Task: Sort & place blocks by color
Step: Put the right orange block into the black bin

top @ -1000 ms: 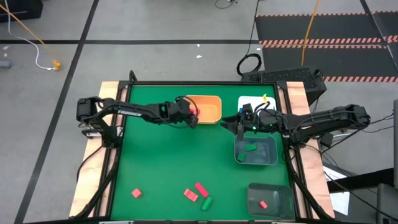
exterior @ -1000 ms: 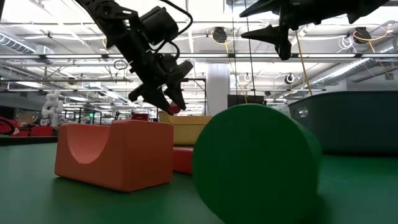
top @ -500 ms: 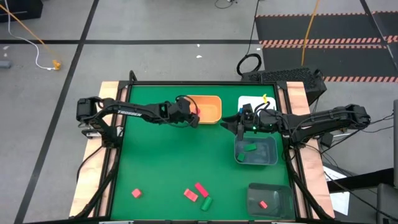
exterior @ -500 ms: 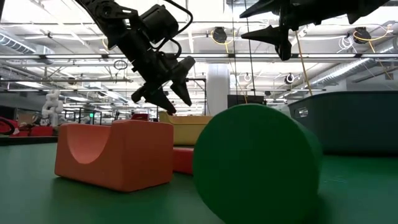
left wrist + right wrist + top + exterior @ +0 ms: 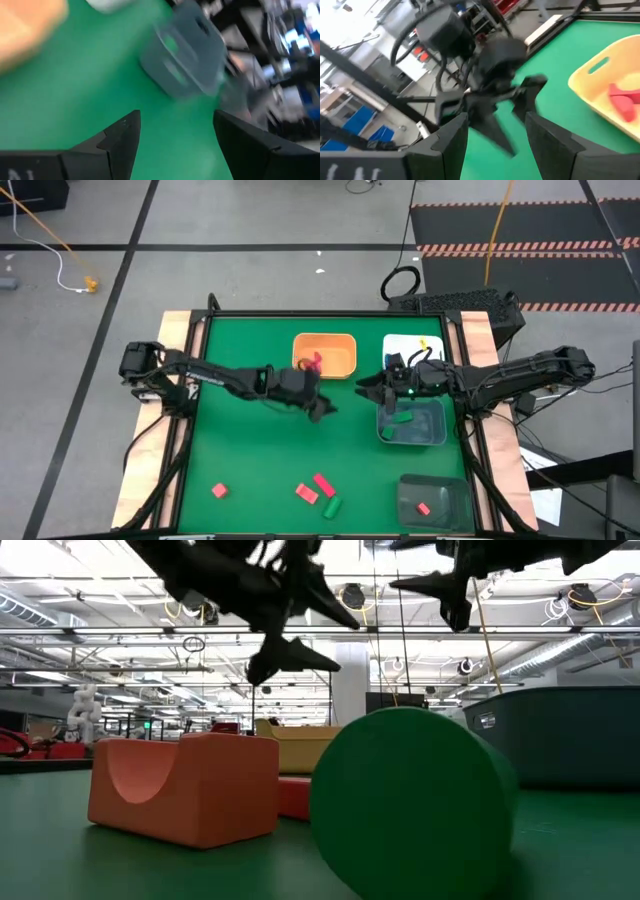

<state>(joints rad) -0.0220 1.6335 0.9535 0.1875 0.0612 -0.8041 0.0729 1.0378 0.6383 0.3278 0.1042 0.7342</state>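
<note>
Red bar block [image 5: 324, 484] lying diagonally, both arms' fingers open, seemingly empty.

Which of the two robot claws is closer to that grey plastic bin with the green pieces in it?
The right gripper, hovering at the grey plastic bin's rim. The left gripper hangs over bare green mat beside it.

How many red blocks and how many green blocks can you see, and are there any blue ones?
Red blocks: 5
Green blocks: 3
Blue blocks: 0 in view
Total: 8
</note>
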